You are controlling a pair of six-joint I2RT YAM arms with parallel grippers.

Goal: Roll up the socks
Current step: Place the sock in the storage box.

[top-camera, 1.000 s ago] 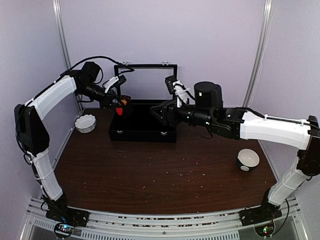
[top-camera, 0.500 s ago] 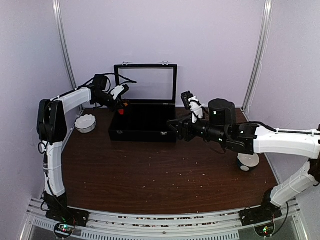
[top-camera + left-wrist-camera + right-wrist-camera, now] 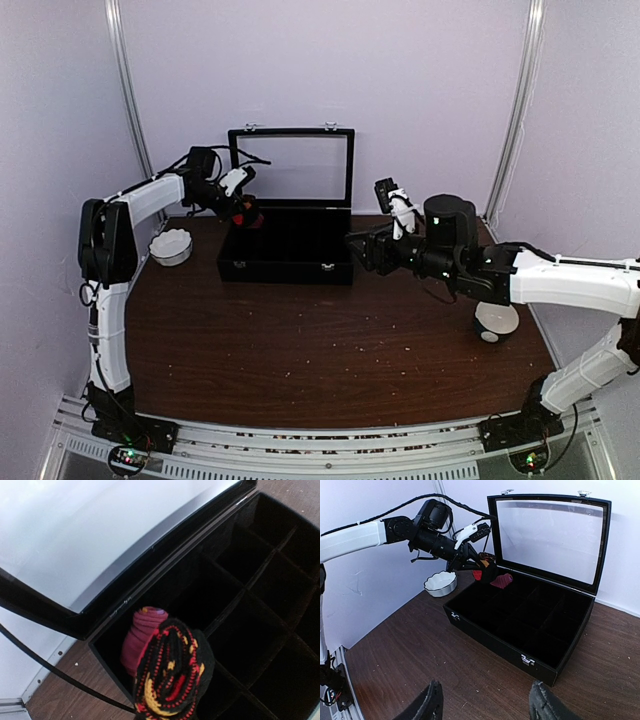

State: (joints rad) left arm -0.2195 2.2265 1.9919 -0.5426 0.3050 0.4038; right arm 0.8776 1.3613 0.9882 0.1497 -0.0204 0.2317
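Note:
The socks (image 3: 170, 677) are rolled into one bundle, black argyle outside (image 3: 485, 570) and pink inside (image 3: 141, 635). My left gripper (image 3: 242, 208) is shut on the bundle and holds it over the back-left corner compartment of the black divided box (image 3: 285, 268). In the left wrist view the roll fills the bottom centre and hides my fingers. My right gripper (image 3: 487, 702) hangs open and empty above the table in front of the box (image 3: 495, 641), with its fingertips (image 3: 432, 700) wide apart. In the top view the right gripper (image 3: 358, 247) is just right of the box.
The box lid (image 3: 291, 165) stands upright at the back. A white bowl (image 3: 171, 246) sits left of the box, seen too in the right wrist view (image 3: 440, 583). Another bowl (image 3: 496, 320) sits under my right arm. Crumbs dot the brown table (image 3: 300, 350).
My right arm has drawn back to the right, away from the box, its jaws narrowing a little. My left arm has changed its pose and kept the sock roll at the box's back-left corner.

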